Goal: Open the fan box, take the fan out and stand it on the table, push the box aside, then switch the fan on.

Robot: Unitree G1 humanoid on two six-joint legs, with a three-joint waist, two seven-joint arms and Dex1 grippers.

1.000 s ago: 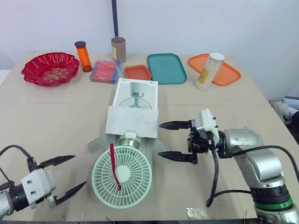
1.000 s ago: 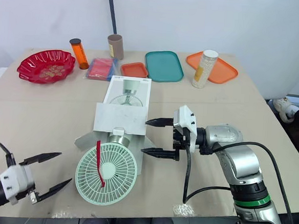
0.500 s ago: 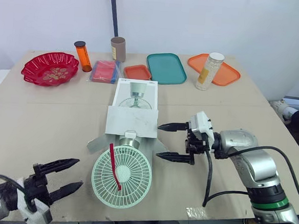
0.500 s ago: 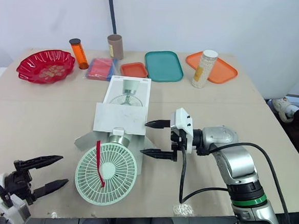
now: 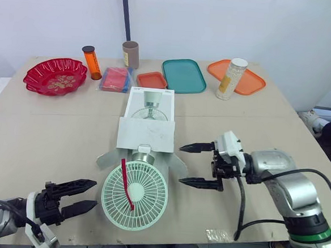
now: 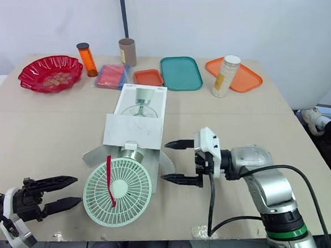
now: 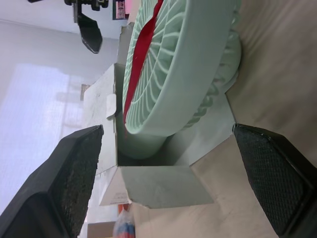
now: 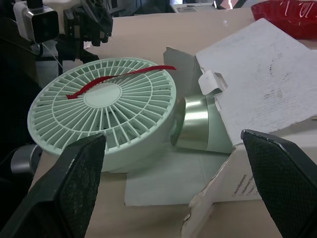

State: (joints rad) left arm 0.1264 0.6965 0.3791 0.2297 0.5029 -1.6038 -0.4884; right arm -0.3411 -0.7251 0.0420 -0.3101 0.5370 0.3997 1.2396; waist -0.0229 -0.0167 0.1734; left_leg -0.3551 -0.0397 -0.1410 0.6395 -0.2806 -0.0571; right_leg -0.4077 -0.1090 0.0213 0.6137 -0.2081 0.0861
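Your left gripper (image 5: 88, 193), lower left, and right gripper (image 5: 182, 164), centre right, both gape empty. The fan (image 5: 135, 194) lies half-boxed; a skewed grab could drag the box (image 5: 146, 134).

Fan (image 5: 135, 194) lying half in the open fan box (image 5: 146, 133) mid table (image 5: 51, 133), left gripper (image 5: 93, 193) just left of the fan, right gripper (image 5: 181, 164) just right, bowl (image 5: 56, 75), jars (image 5: 92, 62) and trays (image 5: 184, 75) along the far edge
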